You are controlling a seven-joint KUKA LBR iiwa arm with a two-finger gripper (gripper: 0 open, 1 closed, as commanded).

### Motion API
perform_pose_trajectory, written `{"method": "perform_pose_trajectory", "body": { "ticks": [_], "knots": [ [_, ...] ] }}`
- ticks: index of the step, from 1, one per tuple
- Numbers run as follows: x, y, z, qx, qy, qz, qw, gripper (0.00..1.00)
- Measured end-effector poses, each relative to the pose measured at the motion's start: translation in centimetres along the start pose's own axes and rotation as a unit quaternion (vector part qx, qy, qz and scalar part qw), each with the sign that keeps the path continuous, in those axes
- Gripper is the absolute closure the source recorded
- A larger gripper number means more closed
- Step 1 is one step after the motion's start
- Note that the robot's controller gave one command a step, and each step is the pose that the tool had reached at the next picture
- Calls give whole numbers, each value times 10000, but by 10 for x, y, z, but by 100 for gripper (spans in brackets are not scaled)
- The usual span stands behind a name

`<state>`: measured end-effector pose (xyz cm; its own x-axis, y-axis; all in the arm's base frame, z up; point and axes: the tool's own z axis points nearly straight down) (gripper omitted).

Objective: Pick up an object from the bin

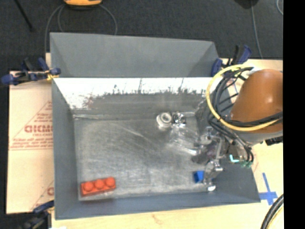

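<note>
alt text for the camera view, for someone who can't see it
The arm's gripper is down at the right end of the grey metal bin, beside a small blue thing near the lower right corner. A red block with three studs lies in the lower left corner, and a silvery ring sits toward the upper middle.

One red three-stud block lies here. One small blue piece and one round silvery fitting besides

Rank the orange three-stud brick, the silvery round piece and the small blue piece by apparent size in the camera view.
1. orange three-stud brick
2. silvery round piece
3. small blue piece, possibly partly hidden by the gripper
</note>
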<state>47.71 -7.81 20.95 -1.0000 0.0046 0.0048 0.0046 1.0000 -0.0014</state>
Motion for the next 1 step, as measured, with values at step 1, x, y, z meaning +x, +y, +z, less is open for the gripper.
{"method": "perform_pose_trajectory", "body": {
  "ticks": [1],
  "knots": [
    [-21, -55, 70, 4, -12, -301, 9995, 0]
  ]
}}
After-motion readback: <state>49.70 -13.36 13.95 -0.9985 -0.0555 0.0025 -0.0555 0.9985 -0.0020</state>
